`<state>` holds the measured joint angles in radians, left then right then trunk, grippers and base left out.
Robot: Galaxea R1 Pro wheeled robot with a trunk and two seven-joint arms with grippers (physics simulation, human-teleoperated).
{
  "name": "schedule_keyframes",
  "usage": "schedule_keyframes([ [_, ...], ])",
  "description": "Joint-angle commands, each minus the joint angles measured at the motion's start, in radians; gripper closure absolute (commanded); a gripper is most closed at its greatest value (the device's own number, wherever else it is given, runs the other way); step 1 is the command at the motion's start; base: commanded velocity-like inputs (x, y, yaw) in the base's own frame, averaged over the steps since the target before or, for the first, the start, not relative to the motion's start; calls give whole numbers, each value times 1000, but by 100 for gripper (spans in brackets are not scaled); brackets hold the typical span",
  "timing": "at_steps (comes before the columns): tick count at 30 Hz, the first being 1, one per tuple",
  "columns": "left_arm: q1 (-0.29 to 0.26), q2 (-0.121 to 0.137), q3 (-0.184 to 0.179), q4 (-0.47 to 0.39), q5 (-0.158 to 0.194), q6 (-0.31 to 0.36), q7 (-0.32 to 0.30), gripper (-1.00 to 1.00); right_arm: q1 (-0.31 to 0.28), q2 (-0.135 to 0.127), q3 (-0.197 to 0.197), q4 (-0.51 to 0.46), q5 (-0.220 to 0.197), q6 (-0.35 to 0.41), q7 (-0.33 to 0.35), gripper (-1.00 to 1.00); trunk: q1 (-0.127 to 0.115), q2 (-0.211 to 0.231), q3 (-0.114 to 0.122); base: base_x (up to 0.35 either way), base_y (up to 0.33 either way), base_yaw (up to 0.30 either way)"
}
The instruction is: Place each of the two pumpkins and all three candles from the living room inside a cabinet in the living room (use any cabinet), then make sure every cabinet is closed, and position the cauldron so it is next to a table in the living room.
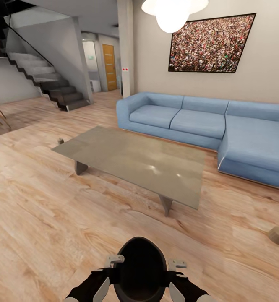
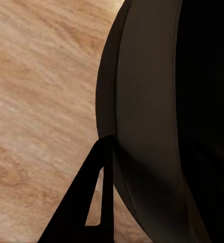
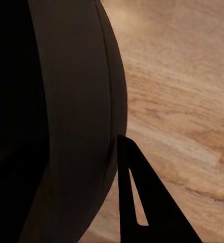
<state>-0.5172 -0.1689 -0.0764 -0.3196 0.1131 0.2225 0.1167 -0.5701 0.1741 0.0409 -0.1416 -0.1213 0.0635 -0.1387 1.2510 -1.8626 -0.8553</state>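
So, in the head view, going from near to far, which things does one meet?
Cauldron held between both grippers → coffee table → blue sofa → framed picture on the wall.

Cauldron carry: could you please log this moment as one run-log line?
phase: carrying | cauldron: held between both arms above wood floor | table: ahead | candles: one by sofa, one beyond table

Wooden floor (image 1: 51,218) under table (image 1: 135,161), candles (image 1: 278,235).
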Motion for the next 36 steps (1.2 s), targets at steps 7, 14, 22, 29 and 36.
schedule_keyframes([
  [7,0,0,-16,1,34,5,3,100,-1,0,10,-9,-12,6,27,100,0,0,-1,202,189,0],
  [14,0,0,-16,1,34,5,3,100,-1,0,10,-9,-12,5,27,100,0,0,-1,199,173,0],
  [22,0,0,-16,1,34,5,3,100,-1,0,10,-9,-12,4,27,100,0,0,-1,199,166,0],
  [29,0,0,-16,1,34,5,3,100,-1,0,10,-10,-14,4,27,100,0,0,-1,199,158,0],
  [36,0,0,-16,1,34,5,3,100,-1,0,10,-10,-15,4,27,100,0,0,-1,199,145,-4],
])
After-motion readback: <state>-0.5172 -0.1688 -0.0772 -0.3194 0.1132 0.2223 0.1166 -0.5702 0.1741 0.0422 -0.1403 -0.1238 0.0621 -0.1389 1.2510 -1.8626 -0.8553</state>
